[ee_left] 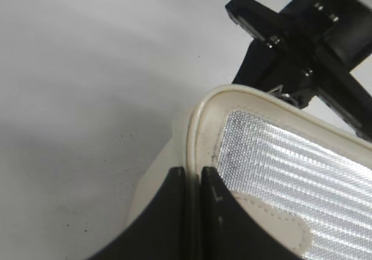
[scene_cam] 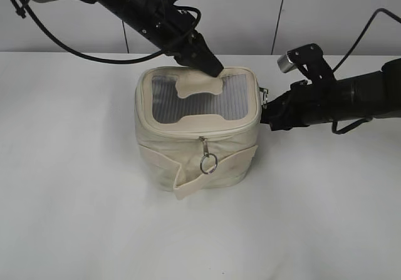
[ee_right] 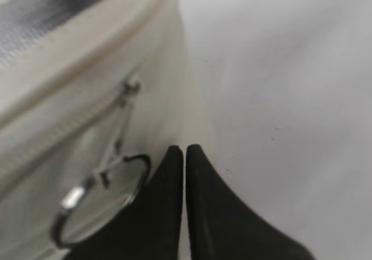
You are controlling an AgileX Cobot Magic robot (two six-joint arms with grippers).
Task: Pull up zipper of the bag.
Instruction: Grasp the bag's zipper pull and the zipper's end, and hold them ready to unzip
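Note:
The cream bag point(scene_cam: 194, 148) stands upright on the white table, grey ribbed top with a bone-shaped patch point(scene_cam: 199, 84). One zipper slider with a ring pull point(scene_cam: 208, 162) hangs at the front. Another slider point(ee_right: 129, 88) sits on the bag's right side, and its ring pull point(ee_right: 96, 205) dangles below it. My left gripper point(scene_cam: 212, 68) is shut on the bag's back top rim point(ee_left: 200, 126), pinching the piping between its fingers point(ee_left: 194, 175). My right gripper point(scene_cam: 268, 108) is shut beside the bag's right side. Its fingertips point(ee_right: 184, 150) touch the bag's wall, and the ring lies just left of them, not between them.
The white table point(scene_cam: 75, 186) surrounds the bag, with a pale wall point(scene_cam: 250, 10) behind. The right arm's black wrist point(ee_left: 302, 50) shows beyond the bag's corner in the left wrist view. A cream strap point(scene_cam: 188, 183) hangs off the bag's front.

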